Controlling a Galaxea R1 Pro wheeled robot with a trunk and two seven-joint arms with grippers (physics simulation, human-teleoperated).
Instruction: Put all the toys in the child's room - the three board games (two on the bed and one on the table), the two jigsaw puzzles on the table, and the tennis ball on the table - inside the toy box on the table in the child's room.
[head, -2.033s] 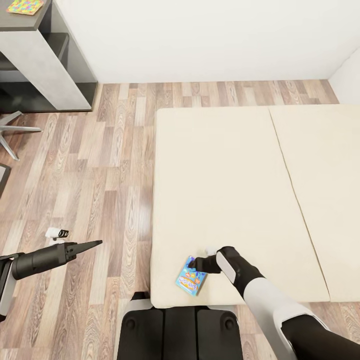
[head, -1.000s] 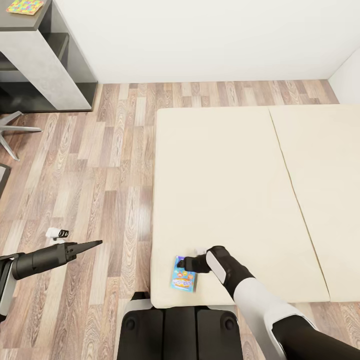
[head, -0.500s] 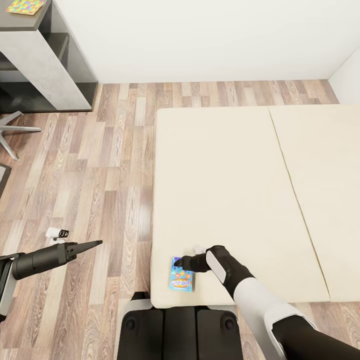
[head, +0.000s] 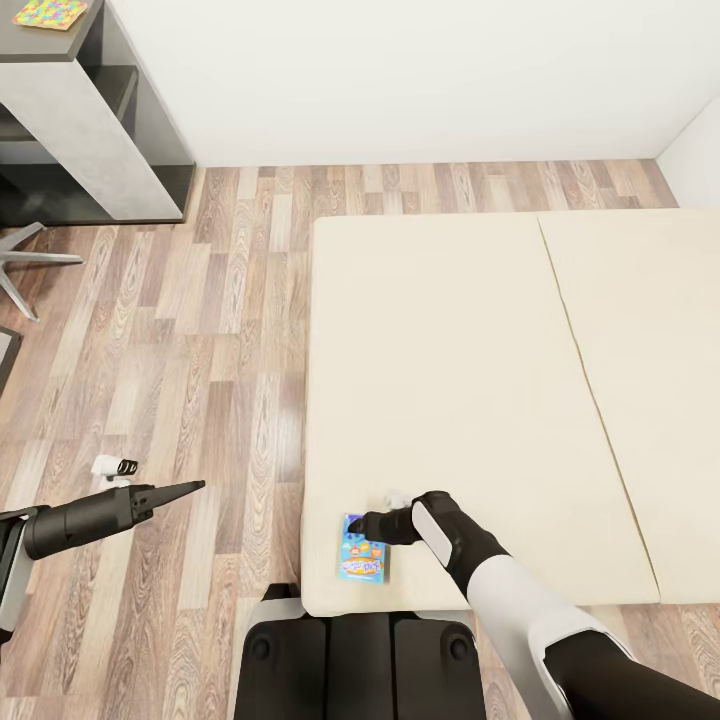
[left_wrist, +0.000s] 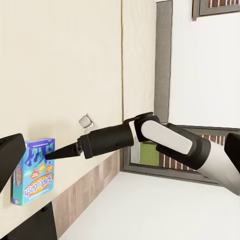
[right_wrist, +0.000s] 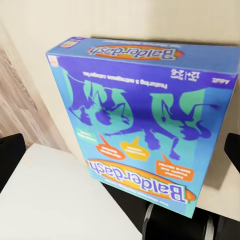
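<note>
Blue board game (head: 362, 548) lies flat at the bed's (head: 450, 380) near corner, long axis pointing away from the robot; right hand (head: 362, 524) sits over its far end, fingers spread wide across the box, not yet closed. Left hand (head: 185, 488) hangs well apart over the wood floor (head: 200, 330), fingers spread wide open. A jigsaw puzzle (head: 50, 13) shows on the dark surface (head: 25, 45) in the far corner.

One blue board game (head: 362, 548) on bed (head: 450, 330). One jigsaw puzzle (head: 52, 13) on tabletop (head: 25, 45). One bed, mattress in two cream sections. Two robot arms: left gripper (head: 185, 489), right gripper (head: 362, 525). One small white-and-black camera (head: 114, 466) on left wrist. One chair base (head: 25, 262), partly seen.
</note>
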